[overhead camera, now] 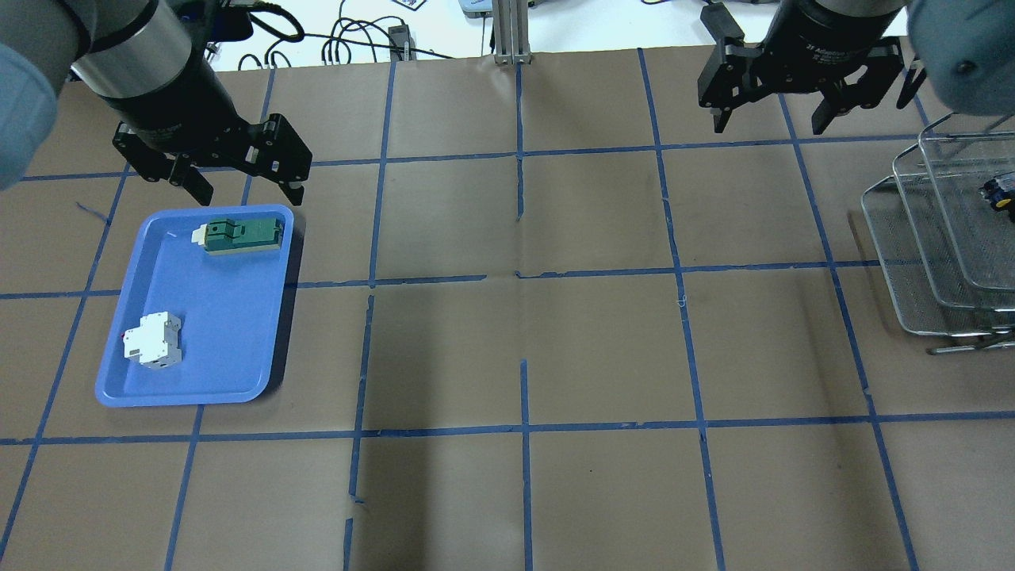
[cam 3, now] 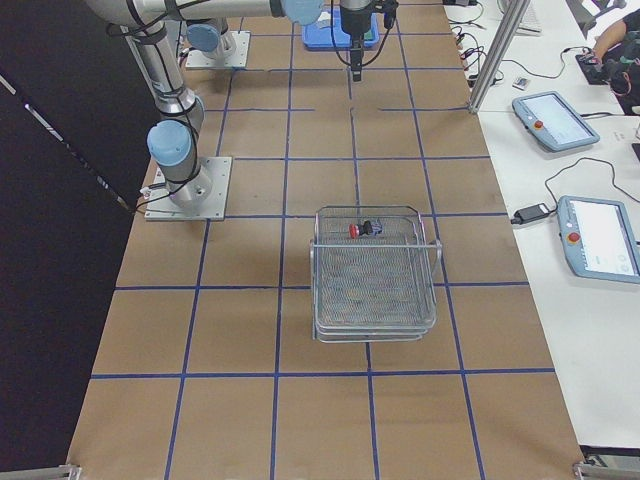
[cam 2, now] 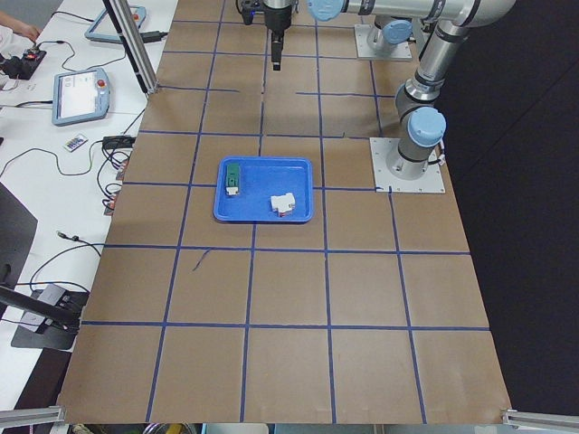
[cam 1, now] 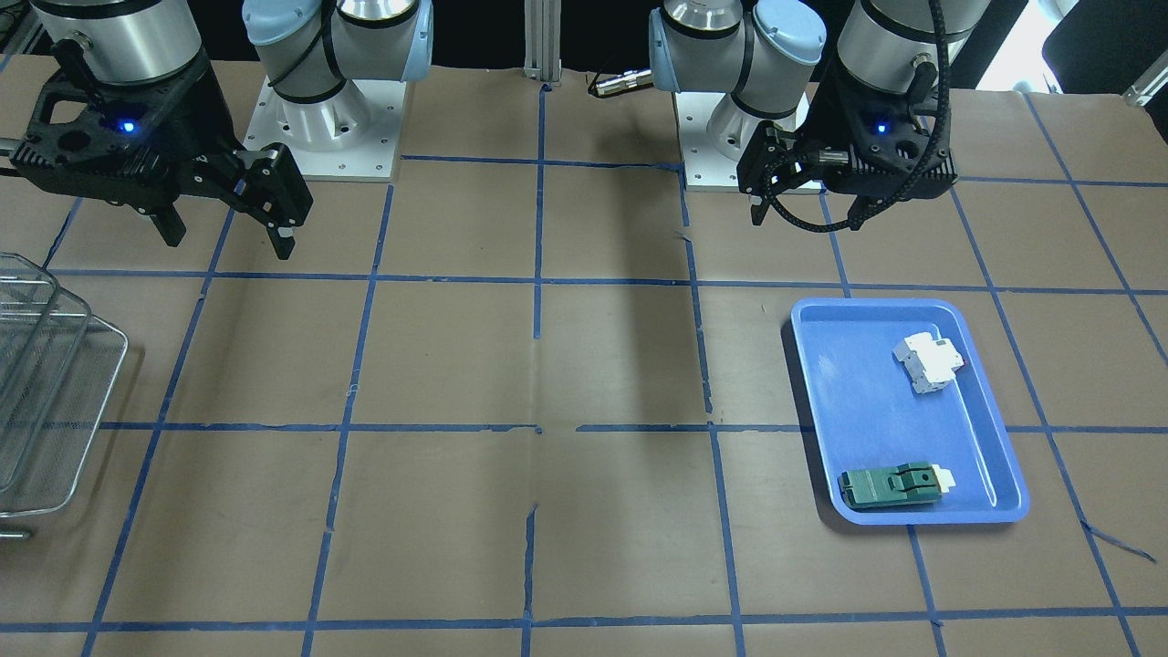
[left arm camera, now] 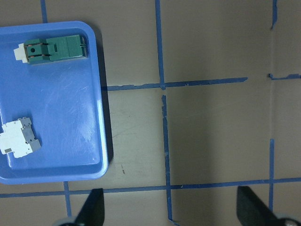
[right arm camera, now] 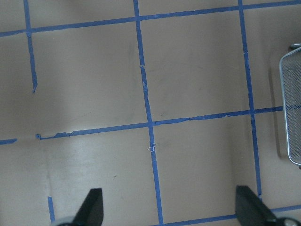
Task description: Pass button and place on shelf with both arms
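Observation:
The button (cam 3: 364, 229), with its red cap and dark body, lies on its side in the top tray of the wire shelf (cam 3: 375, 290). It also shows at the right edge of the overhead view (overhead camera: 999, 193). The shelf (overhead camera: 912, 262) stands at the table's right end. My right gripper (overhead camera: 769, 120) is open and empty, hovering over the table beside the shelf (cam 1: 55, 411). My left gripper (overhead camera: 247, 190) is open and empty, above the table beside the blue tray (overhead camera: 214, 349). Both wrist views show spread fingers with nothing between them.
The blue tray (cam 1: 876, 420) holds a white breaker block (overhead camera: 153, 339) and a flat green module (overhead camera: 240, 235). Brown paper with a blue tape grid covers the table. Pendants and cables lie beyond the table's far edge (cam 2: 81, 90).

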`<state>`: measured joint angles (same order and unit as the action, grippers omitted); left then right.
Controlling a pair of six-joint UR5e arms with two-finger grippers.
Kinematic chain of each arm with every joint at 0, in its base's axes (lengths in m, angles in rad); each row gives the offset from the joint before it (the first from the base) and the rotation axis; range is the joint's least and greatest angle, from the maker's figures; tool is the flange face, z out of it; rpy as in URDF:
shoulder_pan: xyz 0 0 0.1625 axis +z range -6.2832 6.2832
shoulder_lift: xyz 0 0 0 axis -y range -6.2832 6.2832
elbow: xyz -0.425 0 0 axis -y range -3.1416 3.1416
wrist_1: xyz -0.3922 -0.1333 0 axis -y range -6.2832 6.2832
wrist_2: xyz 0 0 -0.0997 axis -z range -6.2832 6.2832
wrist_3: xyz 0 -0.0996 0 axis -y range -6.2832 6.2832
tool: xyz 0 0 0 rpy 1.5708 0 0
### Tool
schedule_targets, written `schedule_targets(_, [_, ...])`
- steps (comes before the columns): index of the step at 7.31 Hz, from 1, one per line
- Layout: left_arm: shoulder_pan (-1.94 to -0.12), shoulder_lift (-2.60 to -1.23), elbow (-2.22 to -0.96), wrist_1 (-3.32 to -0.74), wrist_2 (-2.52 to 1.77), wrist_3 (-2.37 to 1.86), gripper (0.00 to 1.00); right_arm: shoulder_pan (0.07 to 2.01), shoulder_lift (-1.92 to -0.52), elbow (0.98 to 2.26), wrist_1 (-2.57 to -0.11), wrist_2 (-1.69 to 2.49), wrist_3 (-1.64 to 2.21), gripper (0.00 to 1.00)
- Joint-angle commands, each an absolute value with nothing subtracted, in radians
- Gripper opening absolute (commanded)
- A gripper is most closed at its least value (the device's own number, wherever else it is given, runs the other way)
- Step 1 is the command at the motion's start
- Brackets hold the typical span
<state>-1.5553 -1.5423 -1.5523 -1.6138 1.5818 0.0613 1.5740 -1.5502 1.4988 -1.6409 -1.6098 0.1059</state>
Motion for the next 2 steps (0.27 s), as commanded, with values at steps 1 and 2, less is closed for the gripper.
schedule_targets(1, [-1.554,-1.540,-1.552,-1.614,1.582,0.061,1.00,1.575,-1.546,1.497,-1.640,-1.609,0.107,1.00])
schedule_targets(2, [-1.555,-1.540,-1.552,-1.614,1.580,0.061,1.00,1.575,-1.549,1.500,-1.640,-1.611,0.107,1.00])
